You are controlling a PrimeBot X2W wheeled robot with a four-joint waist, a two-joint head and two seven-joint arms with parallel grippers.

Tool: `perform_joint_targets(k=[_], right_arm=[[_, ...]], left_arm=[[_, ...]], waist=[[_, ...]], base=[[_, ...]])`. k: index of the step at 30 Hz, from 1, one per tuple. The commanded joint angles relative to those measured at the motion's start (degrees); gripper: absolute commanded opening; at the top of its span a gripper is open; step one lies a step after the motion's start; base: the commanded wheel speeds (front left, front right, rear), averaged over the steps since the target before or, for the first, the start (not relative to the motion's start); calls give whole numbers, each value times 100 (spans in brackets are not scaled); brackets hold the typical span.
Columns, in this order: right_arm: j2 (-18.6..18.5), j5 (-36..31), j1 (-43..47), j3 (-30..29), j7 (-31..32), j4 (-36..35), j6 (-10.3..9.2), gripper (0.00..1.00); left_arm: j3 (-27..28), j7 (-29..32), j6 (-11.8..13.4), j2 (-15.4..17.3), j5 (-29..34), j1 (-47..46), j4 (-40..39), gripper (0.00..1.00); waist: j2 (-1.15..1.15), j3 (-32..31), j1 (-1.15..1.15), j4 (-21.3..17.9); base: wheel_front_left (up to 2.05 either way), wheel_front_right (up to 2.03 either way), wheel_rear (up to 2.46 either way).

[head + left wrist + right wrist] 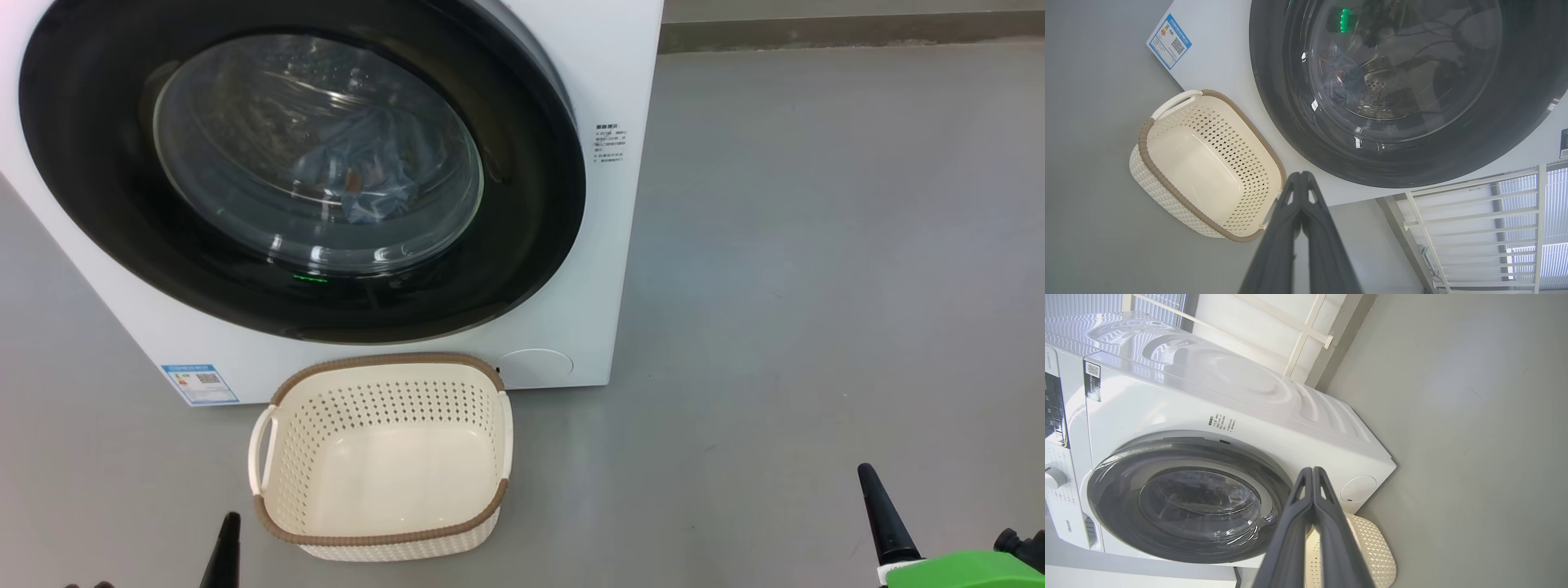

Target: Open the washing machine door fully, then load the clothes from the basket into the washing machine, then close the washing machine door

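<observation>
Work looks finished to your eye: the washing machine door [214,163] sits closed on the washing machine [608,212] at the head view's upper left, the clothes [371,167] lie behind its glass, and the basket [384,358] at lower centre holds nothing. Left gripper [1301,174] and right gripper [1312,469] are pinched together, both empty.

door [98,163] shut, clothes [371,163] inside, basket [384,535] empty
</observation>
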Motion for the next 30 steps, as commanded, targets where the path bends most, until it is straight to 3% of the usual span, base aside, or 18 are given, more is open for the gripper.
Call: perform_joint_targets(k=[1,30], right_arm=[[-22,166,-253,21,52,-176,-8,0],[173,1553,-474,-114,528,-331,-11,0]], left_arm=[[158,46,-11,83,-192,-301,-151,0],[257,517,-15,95,-1968,-553,-171,0]], waist=[[0,-2,0,2],[0,-40,0,37]], base=[[0,0,0],[0,0,0]])
